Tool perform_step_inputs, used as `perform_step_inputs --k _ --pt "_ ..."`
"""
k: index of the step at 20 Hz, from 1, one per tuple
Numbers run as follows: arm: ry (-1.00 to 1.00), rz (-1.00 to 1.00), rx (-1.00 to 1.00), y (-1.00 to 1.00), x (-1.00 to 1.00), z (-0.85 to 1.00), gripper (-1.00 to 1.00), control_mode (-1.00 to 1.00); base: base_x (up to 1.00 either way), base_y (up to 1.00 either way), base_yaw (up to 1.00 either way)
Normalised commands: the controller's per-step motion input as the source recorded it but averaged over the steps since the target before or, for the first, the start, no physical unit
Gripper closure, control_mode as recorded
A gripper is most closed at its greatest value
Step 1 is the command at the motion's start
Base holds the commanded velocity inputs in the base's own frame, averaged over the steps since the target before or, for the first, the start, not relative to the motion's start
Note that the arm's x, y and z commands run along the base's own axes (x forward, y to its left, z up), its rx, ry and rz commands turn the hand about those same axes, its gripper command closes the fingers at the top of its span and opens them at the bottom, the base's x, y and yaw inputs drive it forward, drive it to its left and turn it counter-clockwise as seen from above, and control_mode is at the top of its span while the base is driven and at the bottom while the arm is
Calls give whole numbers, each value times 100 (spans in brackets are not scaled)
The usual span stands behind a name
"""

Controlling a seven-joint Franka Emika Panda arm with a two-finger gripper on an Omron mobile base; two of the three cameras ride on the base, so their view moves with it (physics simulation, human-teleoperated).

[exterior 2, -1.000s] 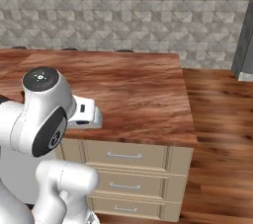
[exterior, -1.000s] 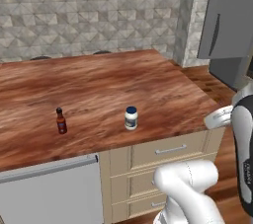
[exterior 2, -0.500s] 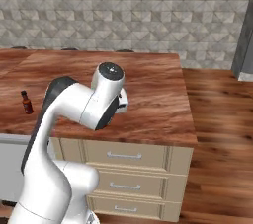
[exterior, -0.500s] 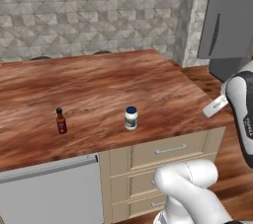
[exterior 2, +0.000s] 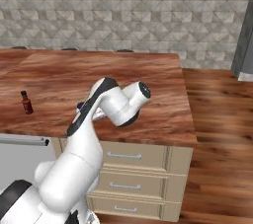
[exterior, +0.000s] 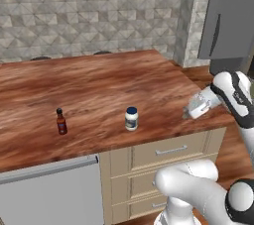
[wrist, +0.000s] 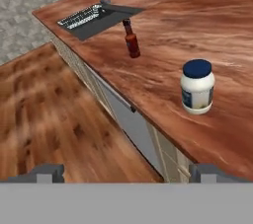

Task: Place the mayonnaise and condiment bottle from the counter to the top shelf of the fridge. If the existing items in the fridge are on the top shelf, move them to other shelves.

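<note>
The mayonnaise [exterior: 131,118] is a white jar with a dark blue lid, upright near the counter's [exterior: 99,85] front edge. The condiment bottle [exterior: 61,121], slim and red-brown with a black cap, stands to its left. My gripper [exterior: 190,112] hovers over the counter's right front corner, to the right of the jar and apart from it. In the hand view the jar [wrist: 197,86] sits right of centre and the bottle [wrist: 131,40] farther off. My gripper [wrist: 128,173] is open, its fingertips [wrist: 47,172] wide apart with nothing between them. The bottle [exterior 2: 26,102] also shows in the right base view. The fridge [exterior: 230,16] stands closed at the upper right.
A sink [wrist: 96,17] with a tap is set into the counter beyond the bottle. Beige drawers [exterior: 168,152] and a grey appliance front [exterior: 49,194] lie under the worktop. Wood floor [exterior 2: 222,134] runs to the right of the counter. A tiled wall [exterior: 89,11] backs it.
The arm has swung and the hand has moved left over the counter's right corner, closer to the jar. The jar and bottle have not moved. The jaws stayed open.
</note>
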Motion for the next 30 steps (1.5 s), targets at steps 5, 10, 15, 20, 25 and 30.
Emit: perform_step_inputs --k 5,10,15,20,25,30 --pt "-9 22 20 66 89 -46 -100 -100 0 0 0" --pt "0 1 0 60 69 -6 -100 -100 0 0 0" --pt "0 2 0 10 51 0 -100 -100 0 0 0" --pt "0 16 9 0 13 -9 -100 -100 0 0 0" --pt "0 17 21 10 14 -18 -100 -100 0 0 0" --pt "0 8 21 29 5 -12 -100 -100 0 0 0"
